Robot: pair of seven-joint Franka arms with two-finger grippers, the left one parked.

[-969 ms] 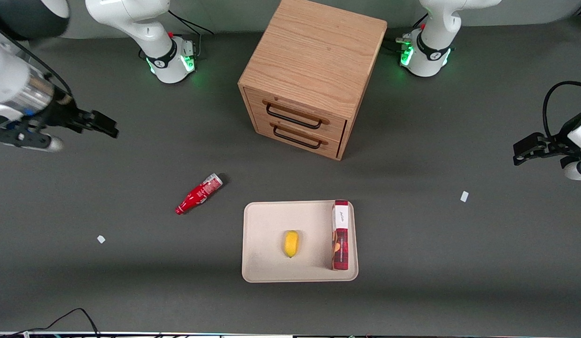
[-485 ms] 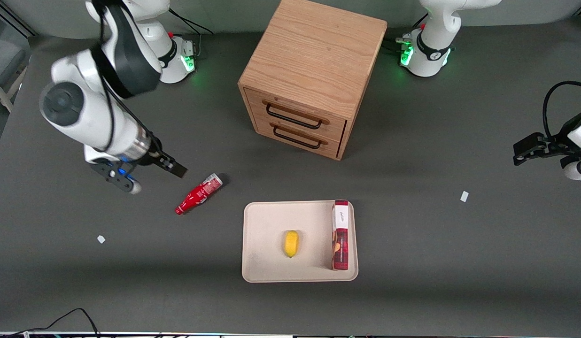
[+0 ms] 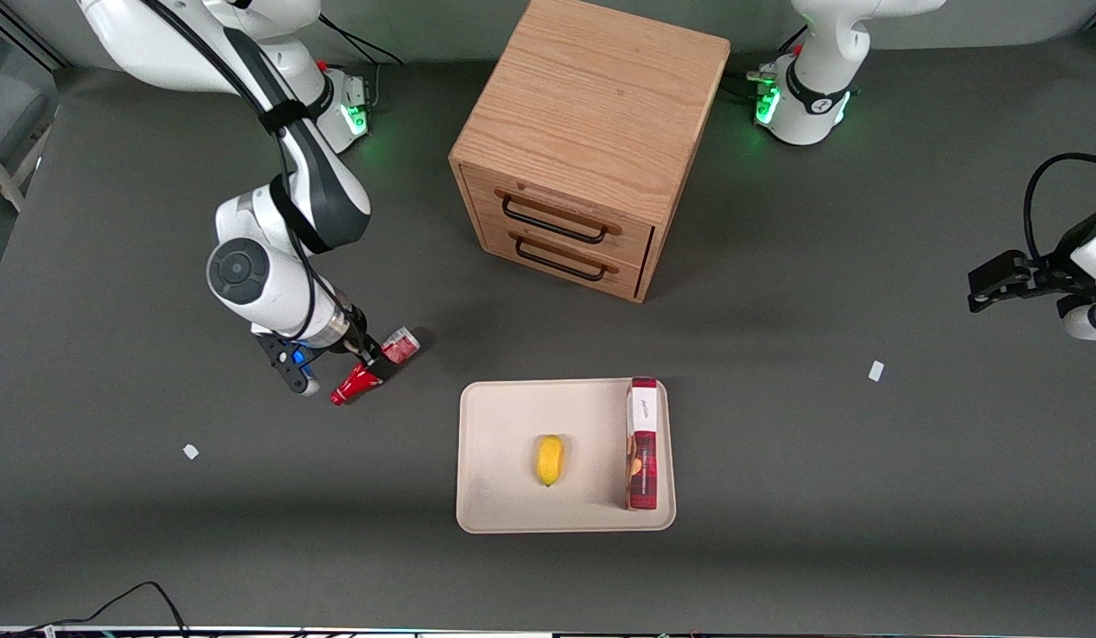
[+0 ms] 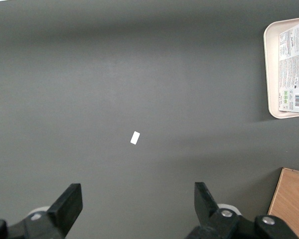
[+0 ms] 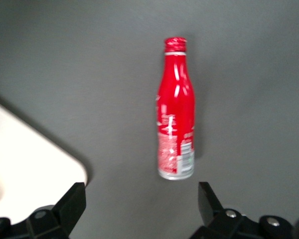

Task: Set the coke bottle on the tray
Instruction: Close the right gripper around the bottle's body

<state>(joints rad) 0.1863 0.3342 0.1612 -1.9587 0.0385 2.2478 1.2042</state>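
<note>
- The bottle (image 3: 375,365) is lying on its side on the dark table (image 3: 778,425), near the tray (image 3: 503,505) but well off it, toward the working arm's end.
- The gripper (image 3: 366,356) is hanging directly over the bottle's middle, fingers spread apart and holding nothing; in the wrist view the two fingertips (image 5: 70,201) are standing wide on either side of the bottle (image 5: 175,109).
- Risk, as I judge it: the bottle is round and free to roll. If one finger is touching first during closing, it may be skidding sideways or spinning out of the grasp.
- Risk: the body is narrowing toward the neck, so a grip landing there may be slipping during the lift.
- Risk at the drop: the tray is already carrying a lemon (image 3: 549,460) and a red-and-white box (image 3: 642,443); a careless set-down may be knocking either.
- Front view is showing the whole layout, including the cabinet (image 3: 592,142) and the tray contents, while the gripper is covering part of the bottle.
- Wrist view is showing the bottle unobstructed, cap to silver base, plus one tray corner (image 5: 35,159).
</note>
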